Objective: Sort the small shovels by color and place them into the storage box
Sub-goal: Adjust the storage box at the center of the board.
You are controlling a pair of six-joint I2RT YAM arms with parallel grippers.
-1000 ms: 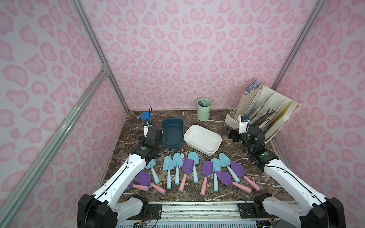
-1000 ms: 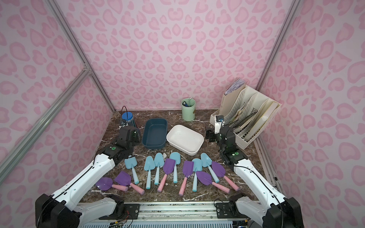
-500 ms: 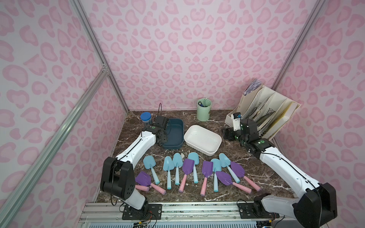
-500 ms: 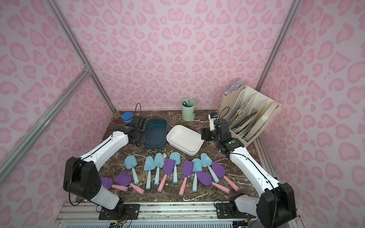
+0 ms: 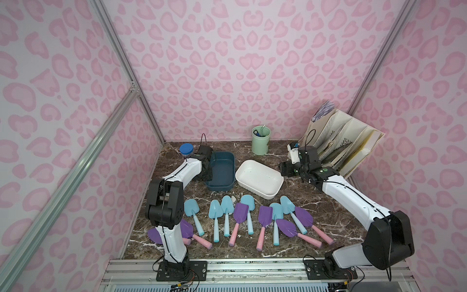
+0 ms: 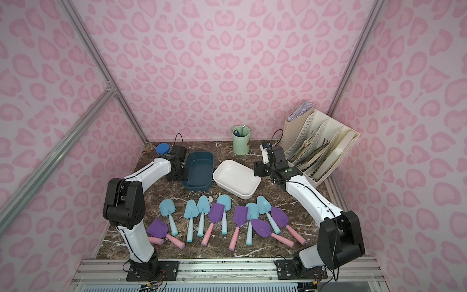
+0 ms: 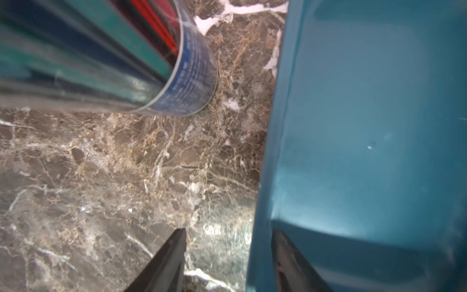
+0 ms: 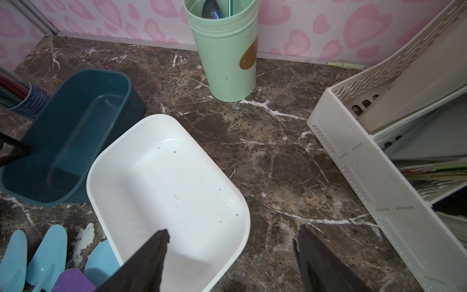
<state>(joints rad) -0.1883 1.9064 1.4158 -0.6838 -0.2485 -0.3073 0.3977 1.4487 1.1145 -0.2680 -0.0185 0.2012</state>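
Sorting not begun: the shovels (image 5: 240, 212) lie in a row across the lower middle, none boxed; left pincer (image 7: 229, 230) straddles the blue box (image 5: 219, 188) wall, jaws half apart; right pincer (image 8: 233, 228) gapes wide over the white box (image 5: 257, 174); next likely: clamp, drag nearer, minding the pencil tube (image 5: 186, 150) close by, upper left

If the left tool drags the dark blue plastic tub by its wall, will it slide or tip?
Likely slides easily: the dark blue plastic tub is empty and rests on the smooth marble tabletop. Its thin wall, which the left tool straddles, may flex or lift that side if pulled high.
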